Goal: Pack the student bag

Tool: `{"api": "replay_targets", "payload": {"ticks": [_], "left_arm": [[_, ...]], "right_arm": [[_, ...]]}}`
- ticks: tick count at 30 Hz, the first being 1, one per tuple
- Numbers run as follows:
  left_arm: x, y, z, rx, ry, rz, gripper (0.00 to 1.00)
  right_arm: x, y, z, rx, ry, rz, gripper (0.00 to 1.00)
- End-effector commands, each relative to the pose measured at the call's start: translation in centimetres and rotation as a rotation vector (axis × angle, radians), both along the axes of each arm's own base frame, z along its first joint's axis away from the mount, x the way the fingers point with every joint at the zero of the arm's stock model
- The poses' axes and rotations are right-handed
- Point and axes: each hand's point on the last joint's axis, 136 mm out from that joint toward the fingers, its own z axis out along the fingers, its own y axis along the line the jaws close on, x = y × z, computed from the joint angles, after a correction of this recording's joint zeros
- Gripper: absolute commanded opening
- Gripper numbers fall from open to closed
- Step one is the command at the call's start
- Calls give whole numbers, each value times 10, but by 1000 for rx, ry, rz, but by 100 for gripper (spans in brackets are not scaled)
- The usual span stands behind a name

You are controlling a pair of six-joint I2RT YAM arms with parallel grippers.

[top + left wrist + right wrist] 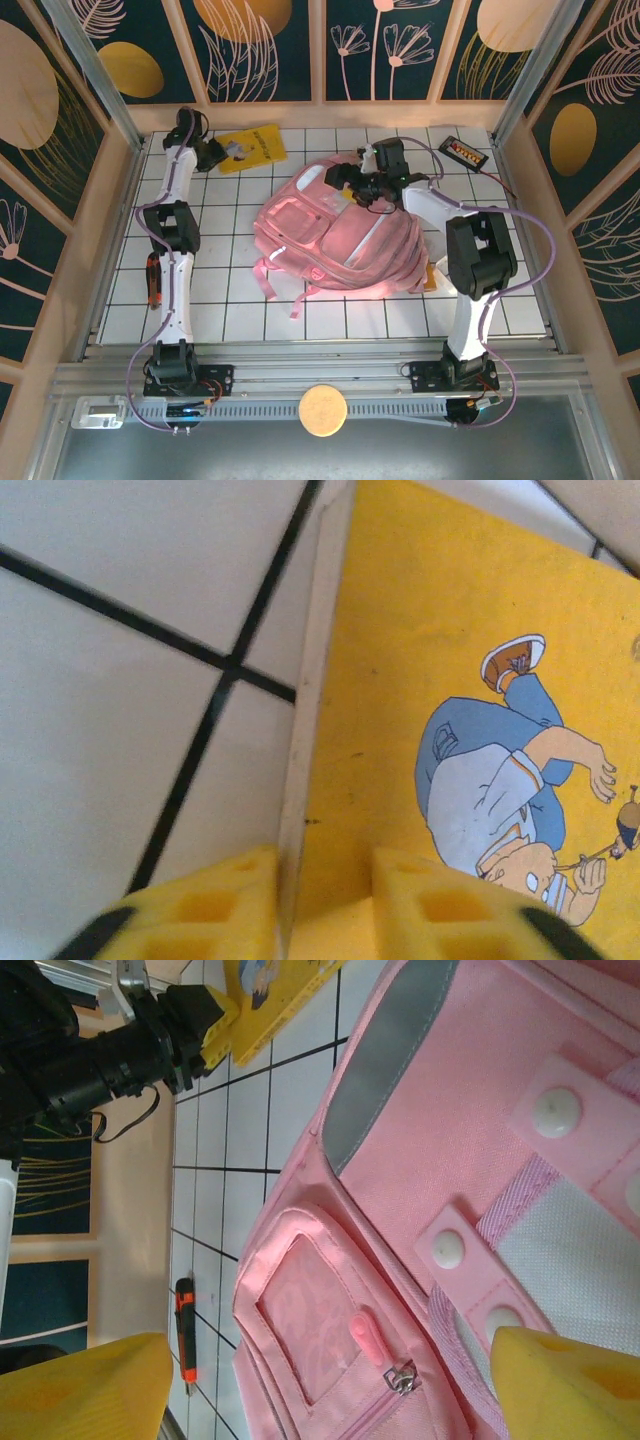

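A large pale-pink fabric backpack (335,240) lies flat at the middle of the white tiled counter with black grid lines (230,300), front pockets up and pink straps trailing toward the near left; the right hand (325,1380) is poised over the bag's far end, its yellow fingers spread wide with nothing between them, above a zipped pocket, a grey panel and white snap fasteners; toward the far-left corner the left hand (326,880) sits low at a thin yellow book with a cartoon boy on its cover (252,147), its yellow fingers drawn near each other astride the book's pale page edge, one over the tile and one over the cover; whether they actually pinch the book cannot be told; the book lies flat near the bag's far-left end, apart from it; a slim orange-and-black tool (152,280) rests on the tiles beside the left arm, well left of the bag; a small black device with an orange face (465,152) sits at the far-right corner; a round pale wooden disc (322,410) lies on the metal rail between the two arm bases.
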Motion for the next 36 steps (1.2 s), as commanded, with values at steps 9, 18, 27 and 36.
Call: {"api": "replay_targets", "payload": {"ticks": [9,18,27,36], "left_arm": [[-50,-25,-69,66,248,-103,0],[-77,-31,17,128,250,-227,0],[-99,-16,128,214,160,-177,0],[-115,1,207,287,37,-113,17]], "right_arm": [[-7,-12,38,56,-92,-19,83],[-9,-12,45,58,-117,-19,83],[10,1,56,75,-142,-19,82],[34,32,50,117,-148,17,83]]}}
